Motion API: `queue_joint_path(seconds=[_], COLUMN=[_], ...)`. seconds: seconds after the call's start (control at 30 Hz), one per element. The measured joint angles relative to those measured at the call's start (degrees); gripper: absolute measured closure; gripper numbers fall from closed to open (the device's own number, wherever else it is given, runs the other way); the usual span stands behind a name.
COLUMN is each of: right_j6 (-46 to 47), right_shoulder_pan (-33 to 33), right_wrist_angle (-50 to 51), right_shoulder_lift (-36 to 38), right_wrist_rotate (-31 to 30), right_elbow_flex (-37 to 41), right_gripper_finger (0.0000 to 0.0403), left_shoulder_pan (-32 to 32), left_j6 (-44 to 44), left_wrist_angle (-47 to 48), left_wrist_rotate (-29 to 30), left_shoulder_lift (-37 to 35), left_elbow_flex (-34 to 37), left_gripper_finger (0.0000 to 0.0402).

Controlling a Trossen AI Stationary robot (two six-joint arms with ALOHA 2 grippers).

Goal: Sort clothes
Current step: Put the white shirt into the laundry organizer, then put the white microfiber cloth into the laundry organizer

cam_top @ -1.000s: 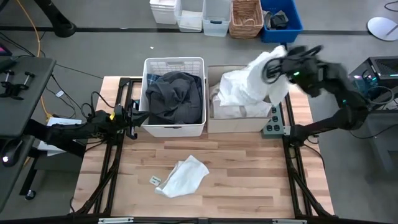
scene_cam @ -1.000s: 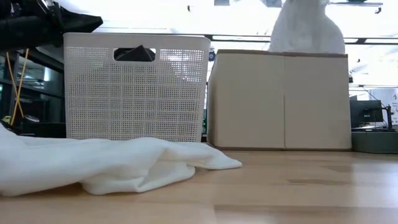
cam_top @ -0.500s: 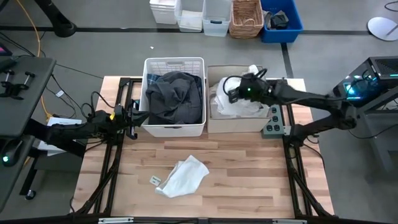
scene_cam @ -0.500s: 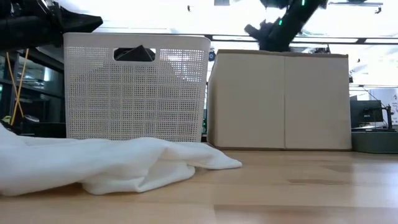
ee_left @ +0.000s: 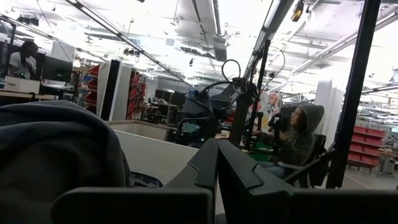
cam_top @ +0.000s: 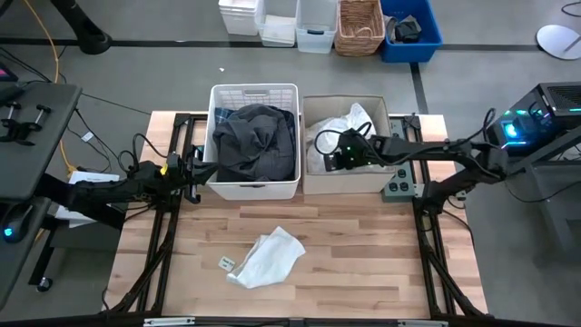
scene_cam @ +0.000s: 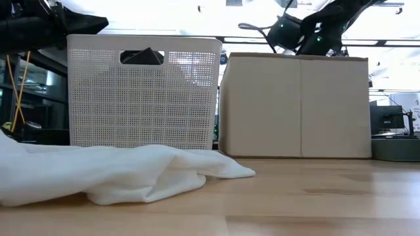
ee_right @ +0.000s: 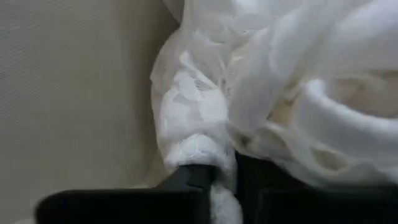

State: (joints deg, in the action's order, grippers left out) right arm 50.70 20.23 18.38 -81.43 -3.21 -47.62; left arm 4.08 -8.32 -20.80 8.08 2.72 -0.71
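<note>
My right gripper (cam_top: pixel 332 160) is down inside the tan cardboard box (cam_top: pixel 343 184), near its left front corner, shut on a white lacy garment (ee_right: pixel 205 112). The rest of the white clothes (cam_top: pixel 352 122) lie heaped in the box. Dark grey clothes (cam_top: pixel 254 138) fill the white slatted basket (cam_top: pixel 254 89). Another white garment (cam_top: pixel 267 257) lies flat on the table near the front and also shows in the low view (scene_cam: pixel 118 174). My left gripper (cam_top: pixel 196 170) is shut and empty, level beside the basket's left wall. My right gripper pinches a bunched fold of the white lacy garment (ee_right: pixel 200 149) between its two fingers (ee_right: pixel 186 177). The cloth is gathered in several layers at the fingers. The garment lies slack in the box, against the box's inner wall (ee_right: pixel 74 87).
The basket and the box stand side by side at the table's far half. A small tag (cam_top: pixel 227 263) lies next to the white garment on the table. Bins and a wicker basket (cam_top: pixel 359 25) stand on the floor beyond the table. People show in the room in the left wrist view.
My right gripper has come down from high above the box's far right corner, toward the table's left and near side, into the box. The white garment that hung below it above the box now lies heaped inside the box.
</note>
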Motion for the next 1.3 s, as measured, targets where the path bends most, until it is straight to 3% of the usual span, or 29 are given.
queue_joint_path(seconds=[0.2,0.37,0.5,0.63,0.73,0.87,0.93,1.13,1.3], right_j6=[-10.21,-20.70,-27.13,-32.73,-32.68,-28.96,-26.63,-30.64,-33.95], right_shoulder_pan=[0.00,0.02,0.02,0.02,-0.12,-4.14,-9.32,-29.47,-39.37], right_wrist_angle=[3.64,20.20,31.40,37.54,39.38,38.32,35.15,17.02,5.93], right_shoulder_lift=[2.27,3.16,3.17,3.23,3.21,3.31,2.65,-3.92,-16.46], right_wrist_rotate=[-4.19,-11.25,-15.61,-15.24,-5.51,9.54,13.44,9.49,1.41], right_elbow_flex=[-4.16,-17.42,-29.07,-38.82,-43.93,-45.27,-43.86,-37.13,-37.65], right_gripper_finger=[0.0262,0.0185,0.0150,0.0137,0.0136,0.0135,0.0135,0.0135,0.0135], left_shoulder_pan=[0.01,0.00,0.00,0.01,0.02,0.01,0.02,0.01,0.00], left_j6=[-0.01,-0.02,-0.02,0.00,0.00,0.00,-0.02,-0.01,-0.01], left_wrist_angle=[0.00,0.00,0.00,0.00,0.00,0.00,0.00,-0.01,-0.01], left_wrist_rotate=[0.00,0.00,0.02,0.02,0.02,0.02,0.02,0.04,0.03], left_shoulder_lift=[0.00,0.00,0.00,0.00,0.00,0.00,0.00,0.00,0.00], left_elbow_flex=[0.00,0.00,0.00,0.00,0.00,0.00,0.00,0.00,0.00], left_gripper_finger=[0.0401,0.0401,0.0401,0.0401,0.0401,0.0401,0.0401,0.0401,0.0401])
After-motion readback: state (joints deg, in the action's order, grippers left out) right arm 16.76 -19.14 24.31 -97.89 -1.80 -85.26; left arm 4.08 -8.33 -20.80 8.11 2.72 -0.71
